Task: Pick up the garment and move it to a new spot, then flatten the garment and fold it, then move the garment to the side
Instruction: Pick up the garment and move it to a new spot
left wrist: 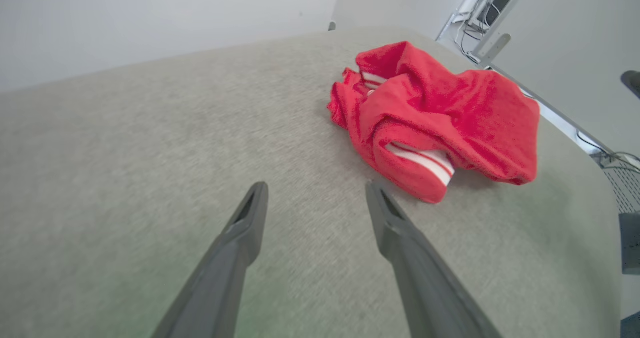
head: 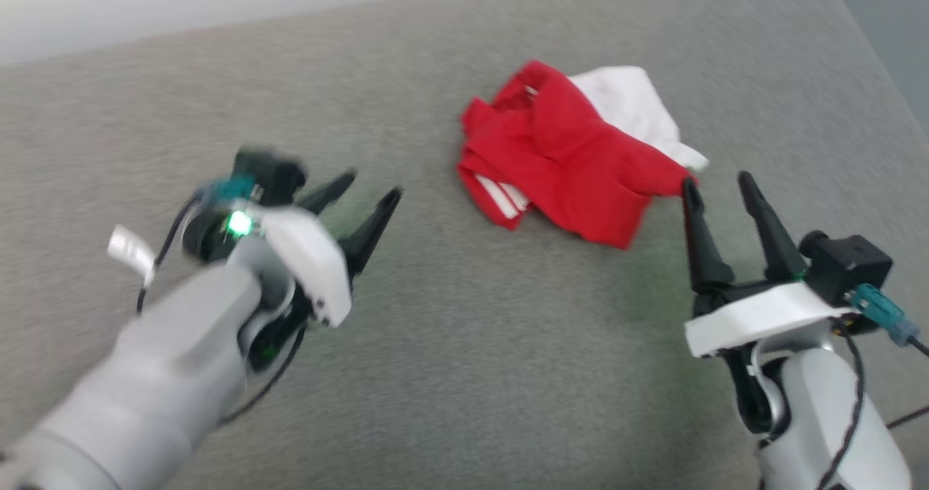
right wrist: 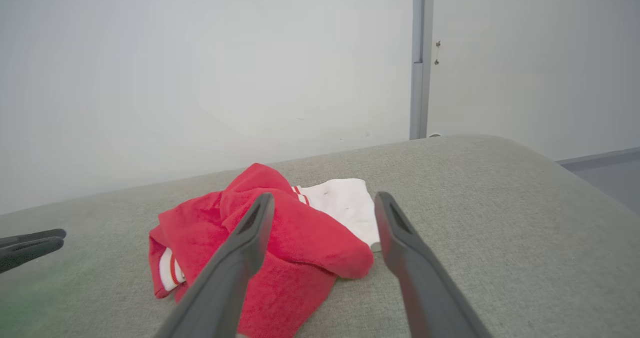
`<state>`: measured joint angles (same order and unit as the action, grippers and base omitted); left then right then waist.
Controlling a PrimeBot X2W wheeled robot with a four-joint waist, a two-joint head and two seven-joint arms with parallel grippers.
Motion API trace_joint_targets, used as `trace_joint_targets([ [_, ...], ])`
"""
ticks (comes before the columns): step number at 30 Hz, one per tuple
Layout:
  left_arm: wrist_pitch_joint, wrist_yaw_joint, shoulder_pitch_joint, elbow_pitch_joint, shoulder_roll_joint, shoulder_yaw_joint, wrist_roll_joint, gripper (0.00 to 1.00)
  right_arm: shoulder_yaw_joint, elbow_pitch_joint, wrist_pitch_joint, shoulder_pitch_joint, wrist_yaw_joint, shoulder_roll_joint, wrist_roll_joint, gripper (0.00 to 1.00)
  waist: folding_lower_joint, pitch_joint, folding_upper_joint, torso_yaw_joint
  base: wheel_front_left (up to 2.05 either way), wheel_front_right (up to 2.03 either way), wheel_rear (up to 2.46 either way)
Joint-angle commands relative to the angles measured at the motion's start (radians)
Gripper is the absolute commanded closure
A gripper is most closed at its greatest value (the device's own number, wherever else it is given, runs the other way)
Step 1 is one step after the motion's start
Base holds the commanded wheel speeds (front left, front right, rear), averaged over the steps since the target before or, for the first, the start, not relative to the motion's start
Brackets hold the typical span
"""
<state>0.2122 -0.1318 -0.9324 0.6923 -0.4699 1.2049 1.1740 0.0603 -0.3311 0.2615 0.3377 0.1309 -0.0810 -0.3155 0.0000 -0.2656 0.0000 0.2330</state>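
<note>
- The garment (head: 573, 156) lies crumpled in a loose heap on the grey surface (head: 435, 374), towards its far right part, mostly red with a white panel (head: 628, 98) showing at the far side.
- The left tool (head: 371, 185) hangs to the heap's left, well apart from it, with its fingers spread and nothing between them.
- The right tool (head: 717, 182) also stands spread and empty. Its inner fingertip is right at the heap's near right corner, but I cannot tell whether it touches.
- The cloth looks soft, light and limp. It should sag and drape when lifted, not hold a shape, and it can take a firm pinch without damage.
- The folds are stacked, so a pinch into the middle probably takes several layers and lifts a bundle.
- The striped trim (left wrist: 422, 160) at the near left edge looks thicker and is the best hold for the left tool.
- The red corner by the right tool suits that side.
- The matte weave seems unlikely to slip, though it may drag on the fabric-like surface.
</note>
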Motion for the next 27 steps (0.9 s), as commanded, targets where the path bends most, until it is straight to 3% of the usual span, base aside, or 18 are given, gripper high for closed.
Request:
trace_joint_targets([
  [1,0.032,0.003,0.055,0.030,0.011,-0.032,0.024,0.00,-0.006,-0.008,0.005,-0.015,0.000,-0.019,0.012,0.00,0.0000,0.054,0.0000,-0.070,0.00,0.00,0.00],
  [5,0.053,0.003,0.142,0.078,0.030,-0.107,0.043,0.00,-0.016,-0.021,0.005,-0.039,0.000,-0.047,0.018,0.00,0.0000,0.086,0.0000,-0.115,0.00,0.00,0.00],
  [9,0.054,0.003,0.273,0.064,0.037,-0.312,-0.017,0.00,-0.018,-0.032,0.005,-0.069,0.000,-0.074,0.023,0.00,0.0000,0.125,0.0000,-0.161,0.00,0.00,0.00],
  [12,0.054,0.004,0.379,0.025,0.038,-0.476,-0.102,0.00,-0.025,-0.034,0.005,-0.096,0.000,-0.087,0.023,0.00,0.0000,0.148,0.0000,-0.187,0.00,0.00,0.00],
  [19,0.054,0.052,0.630,-0.127,0.058,-0.805,-0.367,0.00,-0.043,-0.025,0.005,-0.151,0.000,-0.106,0.019,0.00,0.0000,0.192,0.0000,-0.219,0.00,0.00,0.00],
  [27,0.054,0.081,0.855,-0.358,0.129,-1.053,-0.657,0.00,-0.065,-0.002,0.005,-0.181,0.000,-0.107,0.025,0.00,0.0000,0.224,0.0000,-0.215,0.00,0.00,0.00],
])
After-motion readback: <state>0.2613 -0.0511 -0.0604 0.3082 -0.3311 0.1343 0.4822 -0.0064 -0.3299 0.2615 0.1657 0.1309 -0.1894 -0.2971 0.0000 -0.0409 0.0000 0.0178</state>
